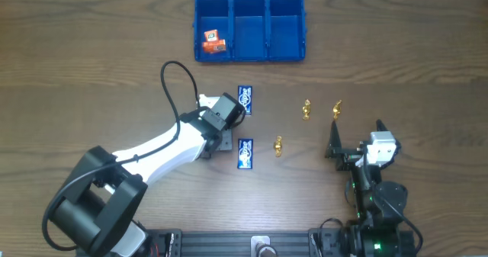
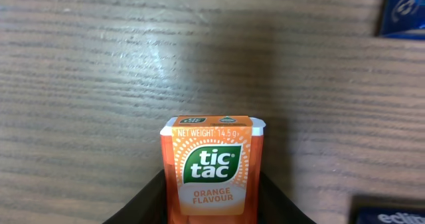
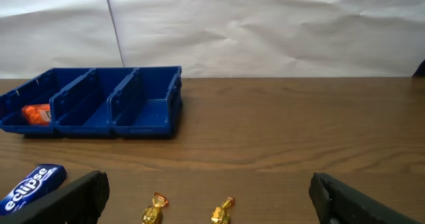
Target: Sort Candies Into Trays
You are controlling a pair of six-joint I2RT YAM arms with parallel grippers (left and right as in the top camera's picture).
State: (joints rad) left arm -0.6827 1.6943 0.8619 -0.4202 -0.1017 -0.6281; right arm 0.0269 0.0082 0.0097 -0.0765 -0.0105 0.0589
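Left gripper (image 2: 212, 207) clenching an orange plastic candy box (image 2: 212, 164) over the brown wooden table (image 1: 76, 74), box's lower end being cut off, two flat blue candy packs (image 1: 245, 99) lying close by, right gripper (image 3: 207, 187) sitting spread open near three gold-wrapped candies (image 1: 306, 109).

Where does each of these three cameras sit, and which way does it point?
Top view: fixed overhead, facing down at the table; left arm and right arm show.
Left wrist view: on the left wrist, facing down at the table; left gripper grips an orange candy box.
Right wrist view: on the right wrist, facing level across the table; right gripper open.
Shared: top and right wrist views both show the blue tray and gold candies.
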